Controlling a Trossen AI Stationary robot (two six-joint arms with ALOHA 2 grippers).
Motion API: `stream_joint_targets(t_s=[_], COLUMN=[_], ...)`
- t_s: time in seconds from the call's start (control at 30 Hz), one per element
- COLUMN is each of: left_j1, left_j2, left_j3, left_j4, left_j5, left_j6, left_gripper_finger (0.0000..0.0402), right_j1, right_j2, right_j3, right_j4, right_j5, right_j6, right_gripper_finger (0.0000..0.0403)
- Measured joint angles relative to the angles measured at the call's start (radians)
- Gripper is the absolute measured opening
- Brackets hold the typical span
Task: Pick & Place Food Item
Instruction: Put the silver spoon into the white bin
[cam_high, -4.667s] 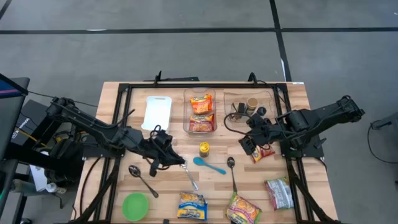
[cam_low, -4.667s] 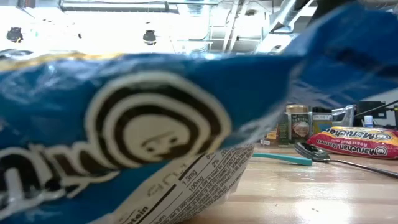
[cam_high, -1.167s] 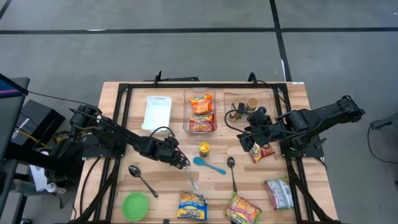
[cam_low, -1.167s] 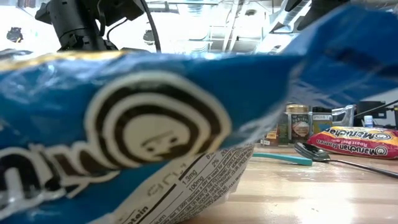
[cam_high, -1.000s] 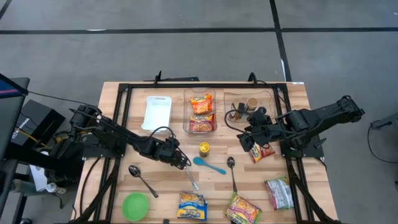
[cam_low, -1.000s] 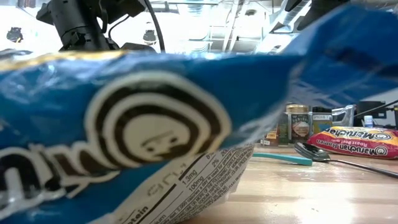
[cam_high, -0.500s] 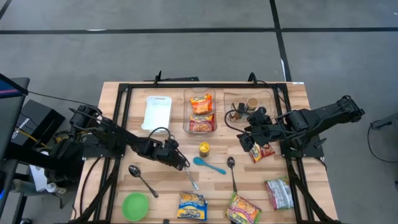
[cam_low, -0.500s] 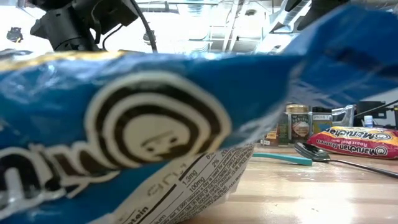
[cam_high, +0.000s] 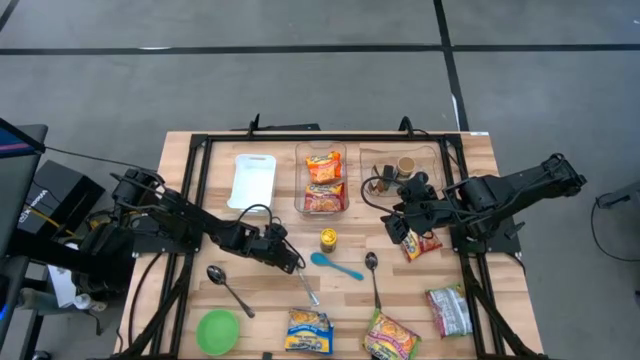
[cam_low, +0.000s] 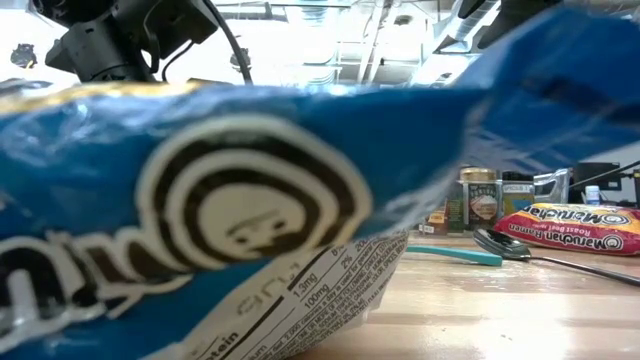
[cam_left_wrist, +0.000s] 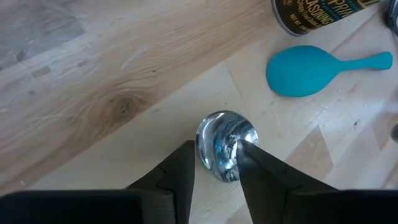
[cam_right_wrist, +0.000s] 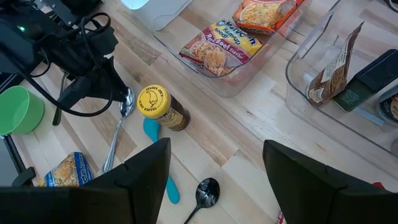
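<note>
A metal spoon (cam_high: 304, 285) lies on the wooden table (cam_high: 482, 162), near the middle. Its bowl (cam_left_wrist: 225, 146) sits between the fingers of my left gripper (cam_left_wrist: 217, 155), which slants down onto it. A yellow-lidded jar (cam_high: 327, 239) and a teal spoon (cam_high: 335, 265) lie just right of it. My right gripper (cam_right_wrist: 214, 155) hangs open above the table's right half, with nothing between its fingers. A ramen pack (cam_high: 422, 245) lies on the table under that arm. Two ramen packs (cam_high: 322, 182) lie in a clear bin at the back. My left gripper has the metal spoon's bowl between its two fingers, one fingertip (cam_left_wrist: 185, 163) at each long side of the bowl (cam_left_wrist: 214, 134). The fingers come slanting down from the table's left side. The spoon lies flat on the table, its handle (cam_high: 308, 292) pointing toward the near edge.
A blue snack pack (cam_high: 308, 330) at the near edge fills most of the low view. More packs (cam_high: 390, 338) (cam_high: 448, 310), a green bowl (cam_high: 218, 331), two further metal spoons (cam_high: 228, 288) (cam_high: 372, 275), a white tray (cam_high: 253, 180) and a second clear bin (cam_high: 400, 170) lie around.
My left gripper has come down a long way onto the metal spoon's bowl and turned. The spoon has stayed where it was.
</note>
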Motion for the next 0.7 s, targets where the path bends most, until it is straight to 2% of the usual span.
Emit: stream_joint_targets(t_s=[0.7], left_j1=[0.000], left_j2=[0.001], left_j3=[0.000], left_j4=[0.000], left_j5=[-0.031], left_j6=[-0.001], left_gripper_finger=[0.0016], right_j1=[0.000], right_j2=[0.000], right_j3=[0.000], right_j4=[0.000], right_j5=[0.007], right_j6=[0.000], right_gripper_finger=[0.0249])
